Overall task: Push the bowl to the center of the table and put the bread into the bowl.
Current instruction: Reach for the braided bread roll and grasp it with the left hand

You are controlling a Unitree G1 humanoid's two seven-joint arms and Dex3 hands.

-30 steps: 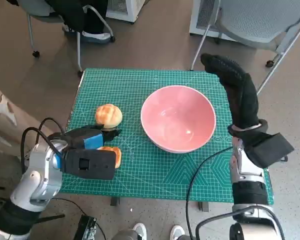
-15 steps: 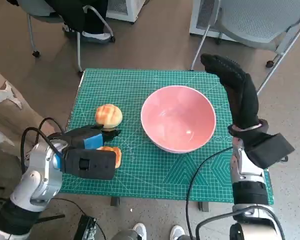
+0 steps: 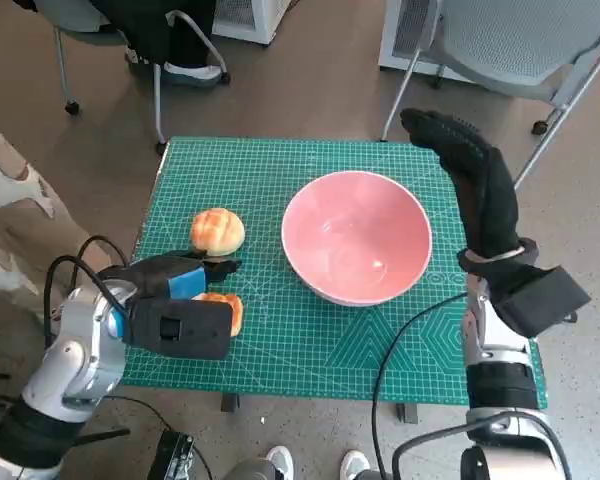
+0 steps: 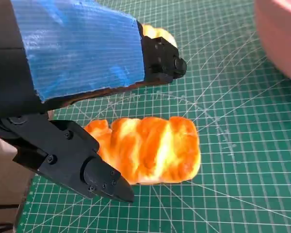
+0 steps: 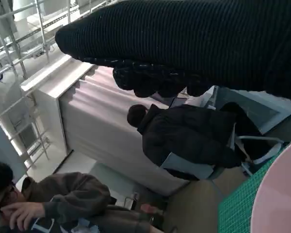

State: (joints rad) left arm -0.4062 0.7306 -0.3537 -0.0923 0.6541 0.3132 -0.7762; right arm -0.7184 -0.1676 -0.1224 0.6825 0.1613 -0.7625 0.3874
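The pink bowl (image 3: pixel 356 236) sits upright on the green cutting mat (image 3: pixel 280 180), a bit toward the robot's right of the mat's middle, nothing in it. All else placed rel. to the bowl.

Round bread roll (image 3: pixel 217 231): well to the bowl's left, lying on the mat, apart from the bowl. A second, longer glazed bread (image 4: pixel 150 149) lies nearer the robot than the roll and also left of the bowl; in the head view it's mostly hidden by the left hand, only its end peeking out.

Left hand (image 3: pixel 175 300): left of the bowl, low over the mat w/ the blue-taped back up. In the left wrist view its fingers (image 4: pixel 162 58) are apart, one part reaching above the long bread and another (image 4: pixel 68 155) below it, so the bread lies in the gap between them. Contact is hard to judge; looks like it straddles the bread w/o gripping, fingers spread.

Right hand (image 3: pixel 475 180): just to the bowl's right, beside the far-right rim, raised, glove fingers held bent and together, holding nothing. It doesn't touch the rim.

In the right wrist view, the bowl's pink edge shows in one corner; a person in a dark jacket (image 5: pixel 194 141) sits beyond, another person (image 5: pixel 63 204) closer. A grey chair (image 3: pixel 520 45) stands past the bowl's far-right side.
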